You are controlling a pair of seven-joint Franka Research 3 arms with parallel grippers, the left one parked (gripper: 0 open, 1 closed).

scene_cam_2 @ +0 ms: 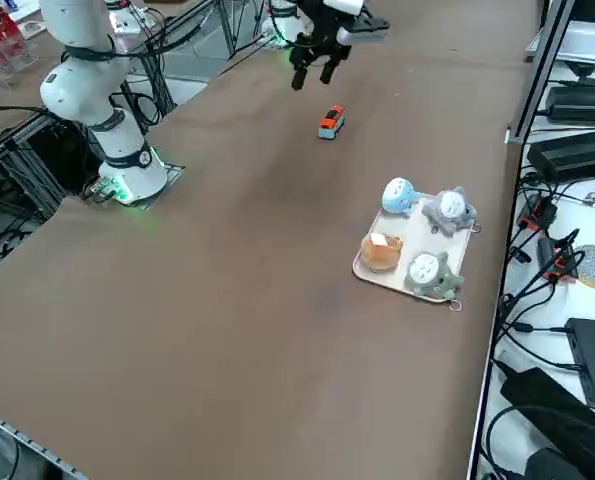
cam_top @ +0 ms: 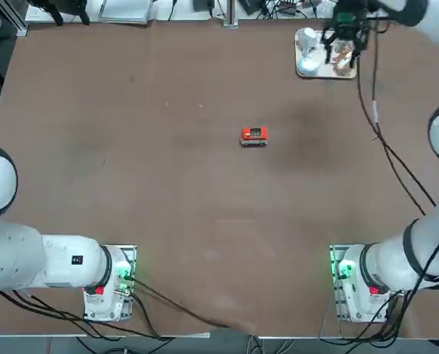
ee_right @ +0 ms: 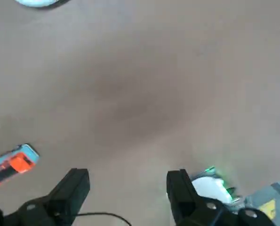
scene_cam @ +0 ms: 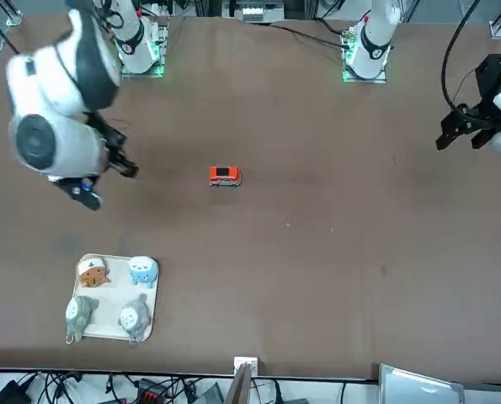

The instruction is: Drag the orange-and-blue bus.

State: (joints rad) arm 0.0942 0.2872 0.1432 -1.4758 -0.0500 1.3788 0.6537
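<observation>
The orange-and-blue bus point(cam_top: 254, 136) is a tiny red-orange toy with pale trim, alone on the brown table point(cam_top: 167, 184) near its middle. The front view shows the bus point(scene_cam: 225, 175) too, and so does the right side view point(scene_cam_2: 330, 121). My right gripper point(scene_cam_2: 312, 72) hangs high above the table, apart from the bus, and from overhead it overlaps the tray point(cam_top: 343, 50). In the wrist view its two dark fingers point(ee_right: 78, 183) stand open around nothing, midway at the right gripper point(ee_right: 128, 183). There the bus point(ee_right: 10, 165) lies well to one side of them.
A small white tray point(scene_cam: 153, 307) with several plush figurines sits at the far right corner of the table, seen too in the side view point(scene_cam_2: 362, 265). The arms' bases point(cam_top: 355, 284) stand at the near edge. Cables trail off the table edges.
</observation>
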